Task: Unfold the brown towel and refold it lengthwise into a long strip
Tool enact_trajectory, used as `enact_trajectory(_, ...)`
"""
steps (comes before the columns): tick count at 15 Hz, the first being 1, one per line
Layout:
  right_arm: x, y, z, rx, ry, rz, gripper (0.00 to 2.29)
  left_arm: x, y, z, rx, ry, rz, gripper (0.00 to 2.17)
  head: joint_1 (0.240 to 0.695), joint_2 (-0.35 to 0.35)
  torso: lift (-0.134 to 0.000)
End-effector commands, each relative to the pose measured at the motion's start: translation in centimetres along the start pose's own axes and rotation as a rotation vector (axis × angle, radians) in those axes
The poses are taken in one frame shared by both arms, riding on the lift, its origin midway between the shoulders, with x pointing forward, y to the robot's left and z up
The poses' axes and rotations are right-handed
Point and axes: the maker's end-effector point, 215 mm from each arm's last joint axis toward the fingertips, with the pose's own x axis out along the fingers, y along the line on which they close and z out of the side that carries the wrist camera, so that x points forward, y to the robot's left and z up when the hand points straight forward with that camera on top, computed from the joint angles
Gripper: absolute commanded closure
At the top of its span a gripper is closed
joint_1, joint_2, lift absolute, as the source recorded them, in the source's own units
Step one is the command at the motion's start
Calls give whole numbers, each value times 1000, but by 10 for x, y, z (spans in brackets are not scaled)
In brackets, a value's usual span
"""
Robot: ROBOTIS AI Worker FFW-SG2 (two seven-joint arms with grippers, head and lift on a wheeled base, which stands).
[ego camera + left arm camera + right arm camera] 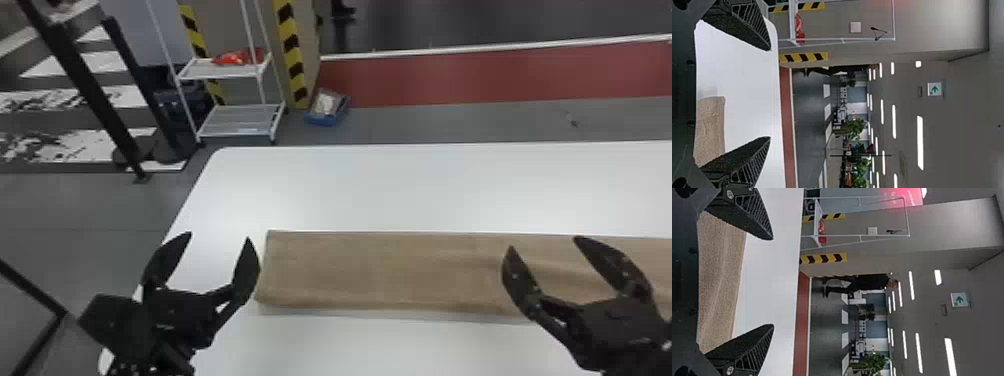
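Towel (380, 270), brown, lies flat on the white table (350, 190) as a long strip, its long axis running left to right. We find the right gripper (544, 242) nearer, its spread, empty fingers overlapping the cloth in the head view; the left gripper (218, 236), also open and empty, stands just off the left end. Any final straightening would, we judge, turn on that offset. We note matt, napped cloth with soft ridges, a smooth table and tapered, ribbed black fingers.
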Motion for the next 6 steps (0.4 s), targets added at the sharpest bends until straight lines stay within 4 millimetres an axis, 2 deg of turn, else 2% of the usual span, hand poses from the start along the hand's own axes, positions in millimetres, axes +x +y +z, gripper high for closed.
enact_trajectory(1, 0, 0, 1, 6, -3, 0, 90, -1, 1, 0, 0, 0, 2, 70, 695, 178, -123)
enact_trajectory(6, 0, -1, 1, 19, -5, 0, 90, -1, 0, 0, -1, 1, 1, 73, 695, 180, -123)
